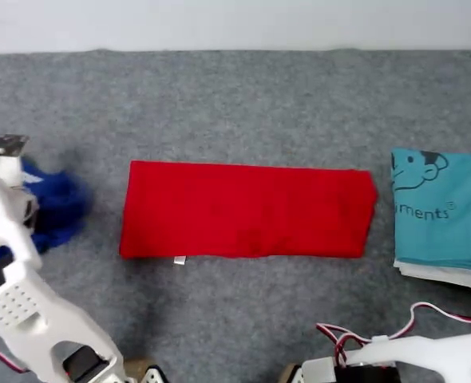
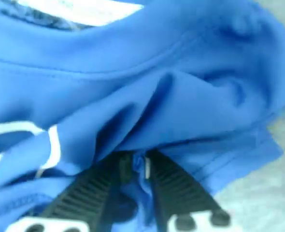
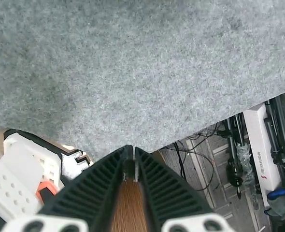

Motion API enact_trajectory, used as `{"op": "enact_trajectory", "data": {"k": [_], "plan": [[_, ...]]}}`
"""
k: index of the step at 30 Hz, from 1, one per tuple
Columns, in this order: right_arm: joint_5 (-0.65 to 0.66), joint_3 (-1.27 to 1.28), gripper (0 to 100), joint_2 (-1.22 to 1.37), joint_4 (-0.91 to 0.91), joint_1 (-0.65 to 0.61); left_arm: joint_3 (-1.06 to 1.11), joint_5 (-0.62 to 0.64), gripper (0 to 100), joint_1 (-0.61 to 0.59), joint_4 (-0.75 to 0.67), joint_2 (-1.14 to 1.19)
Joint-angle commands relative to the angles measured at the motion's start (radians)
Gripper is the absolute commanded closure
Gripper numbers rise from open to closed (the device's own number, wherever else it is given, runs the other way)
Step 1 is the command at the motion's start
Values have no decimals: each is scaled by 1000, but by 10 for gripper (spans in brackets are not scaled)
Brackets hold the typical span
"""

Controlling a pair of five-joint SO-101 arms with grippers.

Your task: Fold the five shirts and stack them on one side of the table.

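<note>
The blue shirt (image 2: 191, 92) is soft, light and floppy. It sits bunched at the left of the tabletop (image 1: 243, 96). The left tool (image 2: 135, 164) pinches a fold of it; a hem may spread it better. The right tool (image 3: 134, 159) is pressed together on nothing, by the near edge. A folded red shirt (image 1: 247, 210) lies in the middle; the far side has room.

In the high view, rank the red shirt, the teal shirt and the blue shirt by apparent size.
1. red shirt, a long folded strip
2. teal shirt, cut by the picture's edge
3. blue shirt, bunched up
</note>
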Motion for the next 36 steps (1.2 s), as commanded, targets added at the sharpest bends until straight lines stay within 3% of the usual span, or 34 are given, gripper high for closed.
{"op": "enact_trajectory", "data": {"k": [1,10,13,20,27,36], "plan": [[2,-8,979,-27,39,8,-133,-8,960,-72,124,-6],[2,-8,979,-27,39,7,-476,8,956,68,525,-6],[2,-8,979,-27,39,5,-521,78,943,126,526,-18],[2,9,979,-25,39,7,-389,204,786,327,523,-130],[2,51,979,-27,39,8,-288,338,783,545,442,-146],[6,48,979,-27,39,7,-166,371,782,660,247,-84]]}}
